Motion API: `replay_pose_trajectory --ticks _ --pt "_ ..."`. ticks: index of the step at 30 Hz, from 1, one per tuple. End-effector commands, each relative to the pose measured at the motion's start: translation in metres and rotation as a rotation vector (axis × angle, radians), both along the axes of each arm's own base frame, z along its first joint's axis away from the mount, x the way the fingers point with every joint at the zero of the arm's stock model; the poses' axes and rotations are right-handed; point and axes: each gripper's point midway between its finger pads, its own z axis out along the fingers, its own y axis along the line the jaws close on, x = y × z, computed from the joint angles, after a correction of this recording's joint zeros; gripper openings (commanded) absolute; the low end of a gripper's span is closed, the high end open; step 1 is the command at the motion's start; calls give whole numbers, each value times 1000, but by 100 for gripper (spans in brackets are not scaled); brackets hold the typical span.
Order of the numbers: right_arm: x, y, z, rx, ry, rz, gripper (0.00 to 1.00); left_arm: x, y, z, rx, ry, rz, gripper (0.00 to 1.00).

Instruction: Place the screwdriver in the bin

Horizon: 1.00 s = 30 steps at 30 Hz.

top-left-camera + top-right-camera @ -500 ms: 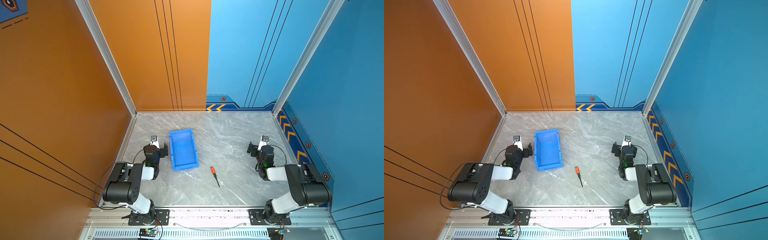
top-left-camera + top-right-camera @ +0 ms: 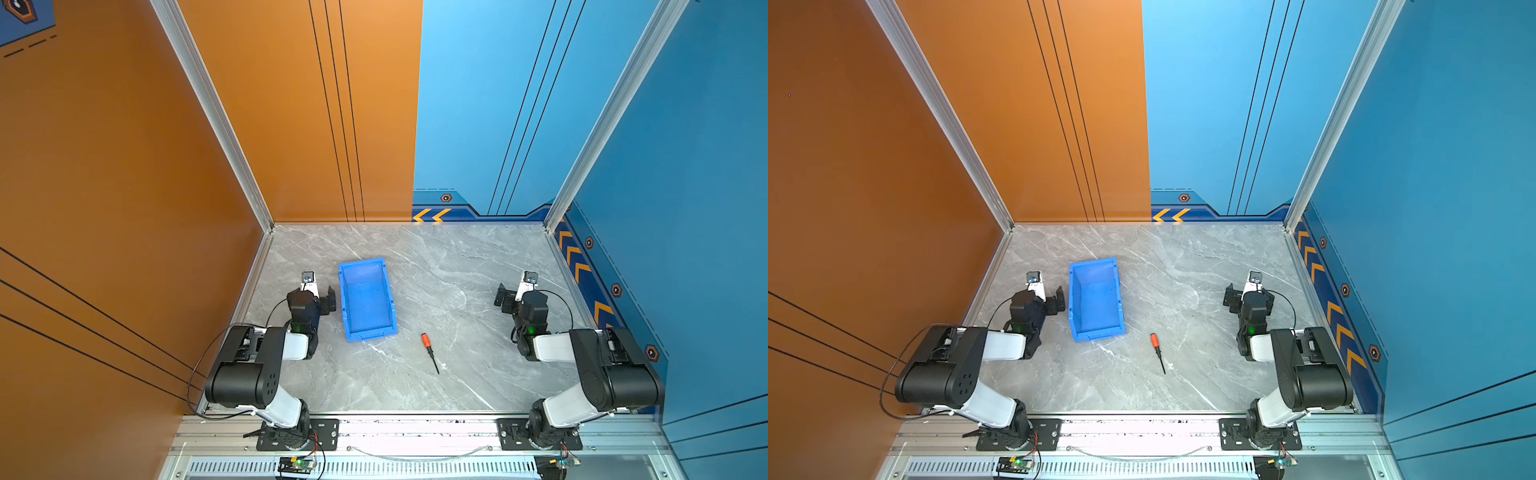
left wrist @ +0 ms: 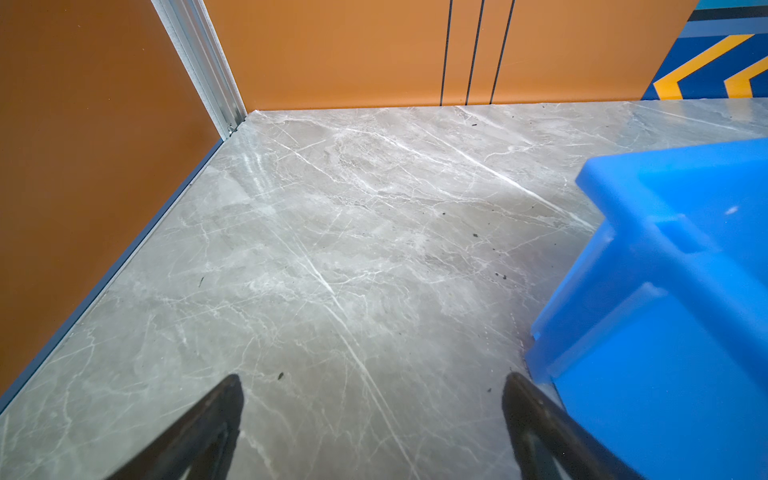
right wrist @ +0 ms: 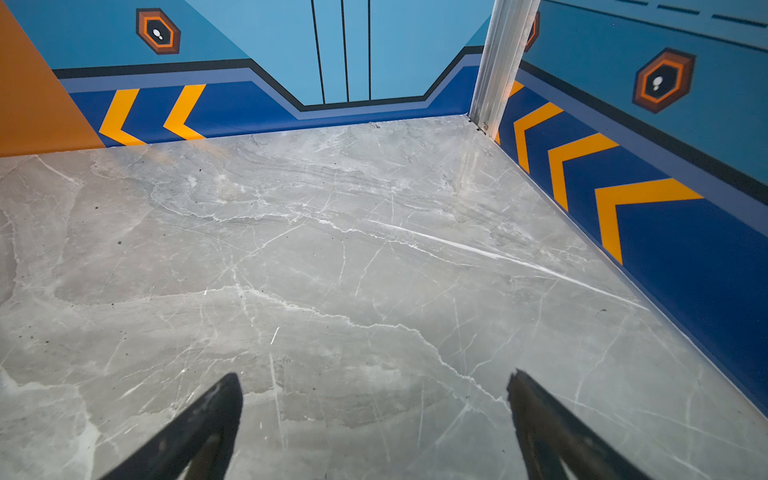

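Near the bin (image 2: 365, 299), on the table (image 2: 457, 257), the screwdriver (image 2: 429, 352) lay flat, ungrasped; left gripper (image 3: 374, 384) and right gripper (image 4: 374, 382) both gaped wide, empty; approach not started; next move likely needed jaws straddling it crosswise.

The bin (image 2: 371, 333) is showing smooth, faintly glossy blue plastic; the tabletop (image 2: 457, 266) is gleaming like polished grey veined marble; a corner post (image 2: 214, 110) is looking like ribbed bare metal.
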Motion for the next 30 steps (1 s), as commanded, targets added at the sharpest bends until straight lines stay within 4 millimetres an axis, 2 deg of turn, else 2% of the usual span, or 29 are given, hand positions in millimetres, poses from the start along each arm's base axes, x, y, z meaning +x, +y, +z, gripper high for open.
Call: replay_pose_trajectory --ticks 1,22,26,30 --pt "3 -1 3 -15 -4 -6 100 4 -3 4 10 -7 -16 98" --pt "3 -1 3 -15 -3 -7 100 4 -2 3 6 -5 -15 98" --pt "2 -6 16 -44 8 -63 100 2 5 11 10 -21 32 98" --pt "-2 2 37 -67 47 -56 100 -5 20 26 16 -23 117 98"
